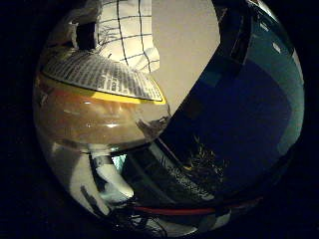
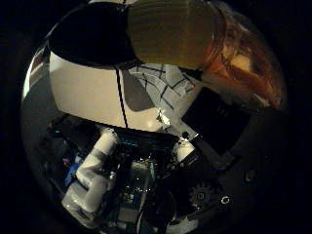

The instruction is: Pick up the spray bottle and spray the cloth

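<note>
Bottle first: in the little finger side palm view, a clear plastic spray bottle of amber liquid with a yellow-edged printed label [image 1: 99, 107] is filling much of the picture, sitting right against the palm, with a white cloth with a dark grid pattern [image 1: 127, 35] lying beyond it on a pale tabletop [image 1: 184, 45]. A white and black finger of the hand [image 1: 112, 174] is curling beside the bottle's body. In the thumb side palm view, the same bottle is crossing close over the palm, the cloth is lying on the table further out, and the fingers are wrapping around the bottle, gripping it.
</note>
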Available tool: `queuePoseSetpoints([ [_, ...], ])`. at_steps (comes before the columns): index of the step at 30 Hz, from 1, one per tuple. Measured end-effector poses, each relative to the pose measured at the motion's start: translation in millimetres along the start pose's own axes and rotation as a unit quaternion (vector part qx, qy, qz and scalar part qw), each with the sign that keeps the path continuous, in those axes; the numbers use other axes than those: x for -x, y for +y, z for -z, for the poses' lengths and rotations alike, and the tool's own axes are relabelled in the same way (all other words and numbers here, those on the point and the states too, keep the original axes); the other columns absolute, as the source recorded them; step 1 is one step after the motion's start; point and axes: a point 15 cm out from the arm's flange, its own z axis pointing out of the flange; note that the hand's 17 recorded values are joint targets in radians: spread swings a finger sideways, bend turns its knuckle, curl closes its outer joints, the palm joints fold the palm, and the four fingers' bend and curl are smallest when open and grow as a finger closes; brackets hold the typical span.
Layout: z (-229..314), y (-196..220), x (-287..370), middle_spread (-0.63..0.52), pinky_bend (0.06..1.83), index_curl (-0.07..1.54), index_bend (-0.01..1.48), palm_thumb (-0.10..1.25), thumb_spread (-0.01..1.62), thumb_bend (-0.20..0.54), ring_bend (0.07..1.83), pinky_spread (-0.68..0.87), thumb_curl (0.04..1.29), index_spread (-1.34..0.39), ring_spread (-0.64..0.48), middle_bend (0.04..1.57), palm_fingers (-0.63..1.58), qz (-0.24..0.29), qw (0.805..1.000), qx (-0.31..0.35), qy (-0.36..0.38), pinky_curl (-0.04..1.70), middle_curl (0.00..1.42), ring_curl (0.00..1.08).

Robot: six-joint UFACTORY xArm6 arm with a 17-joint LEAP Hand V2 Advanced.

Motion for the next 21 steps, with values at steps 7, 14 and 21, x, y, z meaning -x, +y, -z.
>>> queuePoseSetpoints([
  [7, 19.0, 4.1, -3.8, -0.08, 1.08, 0.61, 1.2, 1.02, 1.02, -0.016, 1.45, -0.23, 0.59, -0.16, -0.16, 1.33, 1.23, -0.003, 1.0, -0.019, -0.005, 0.97, 0.58, 0.56],
  [14, 33.8, 12.0, -3.2, -0.08, 1.08, 0.61, 1.2, 1.02, 1.02, -0.016, 1.45, -0.23, 0.59, -0.16, -0.16, 1.33, 1.23, 0.001, 1.0, -0.022, -0.015, 0.97, 0.58, 0.56],
  [21, 57.4, 13.8, 18.8, -0.08, 1.08, 0.61, 1.2, 1.02, 1.02, -0.016, 1.45, -0.23, 0.59, -0.16, -0.16, 1.33, 1.23, 0.015, 0.996, -0.049, -0.067, 0.97, 0.58, 0.56],
])
